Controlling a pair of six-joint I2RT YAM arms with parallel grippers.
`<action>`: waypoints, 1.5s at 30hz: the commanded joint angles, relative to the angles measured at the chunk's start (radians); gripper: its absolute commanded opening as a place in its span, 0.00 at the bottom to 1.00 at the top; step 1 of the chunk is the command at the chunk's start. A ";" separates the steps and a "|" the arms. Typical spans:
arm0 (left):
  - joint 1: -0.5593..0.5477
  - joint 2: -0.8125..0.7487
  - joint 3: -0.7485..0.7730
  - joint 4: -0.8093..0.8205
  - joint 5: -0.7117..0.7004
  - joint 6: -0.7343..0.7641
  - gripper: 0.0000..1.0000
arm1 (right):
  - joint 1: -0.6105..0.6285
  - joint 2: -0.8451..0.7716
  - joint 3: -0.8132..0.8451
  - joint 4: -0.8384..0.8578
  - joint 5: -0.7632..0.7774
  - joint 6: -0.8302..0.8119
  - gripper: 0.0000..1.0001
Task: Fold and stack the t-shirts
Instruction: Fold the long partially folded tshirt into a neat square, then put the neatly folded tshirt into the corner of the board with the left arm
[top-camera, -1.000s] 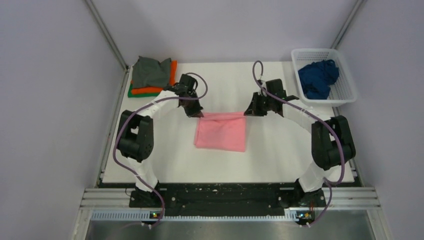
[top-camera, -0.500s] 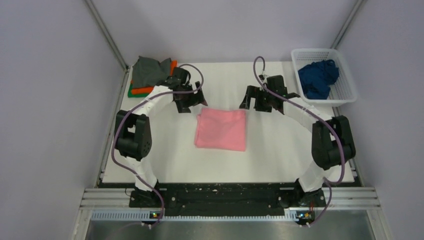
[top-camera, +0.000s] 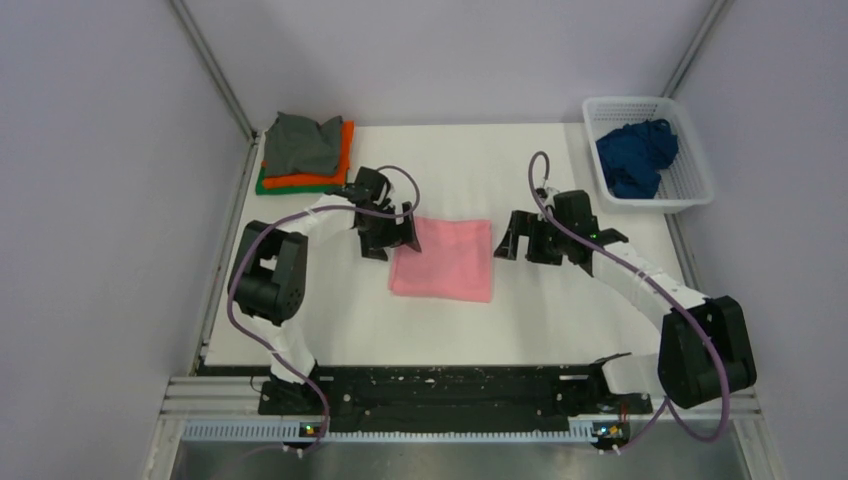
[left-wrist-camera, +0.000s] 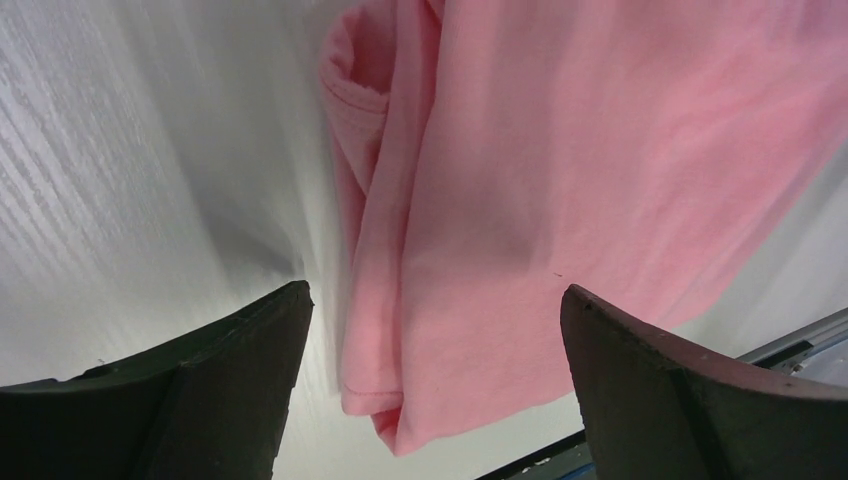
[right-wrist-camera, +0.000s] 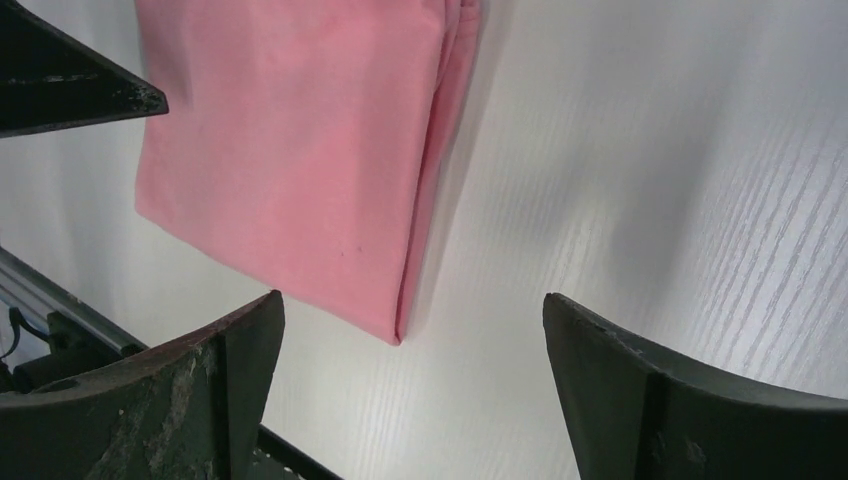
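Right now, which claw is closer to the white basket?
Right. The right gripper sits left of the white basket, closer to the arms' bases, beside the pink t-shirt's right edge. The left gripper is farther off, at the shirt's left edge.

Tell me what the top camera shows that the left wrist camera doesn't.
Top only: the folded stack with a grey tee on top, the white basket holding a dark blue tee, and the right hand. Left wrist only: the layered edge of the pink tee up close, framed by the open left hand. Both: the pink tee on the table.
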 joint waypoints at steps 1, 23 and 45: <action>-0.015 0.055 0.003 0.075 0.007 0.014 0.99 | -0.009 -0.075 -0.028 -0.019 0.013 -0.010 0.99; -0.186 0.280 0.152 -0.134 -0.437 -0.069 0.29 | -0.009 -0.124 -0.084 -0.057 0.055 0.002 0.99; -0.120 0.482 0.880 -0.339 -1.282 0.251 0.00 | -0.009 -0.232 -0.143 0.107 0.387 -0.128 0.99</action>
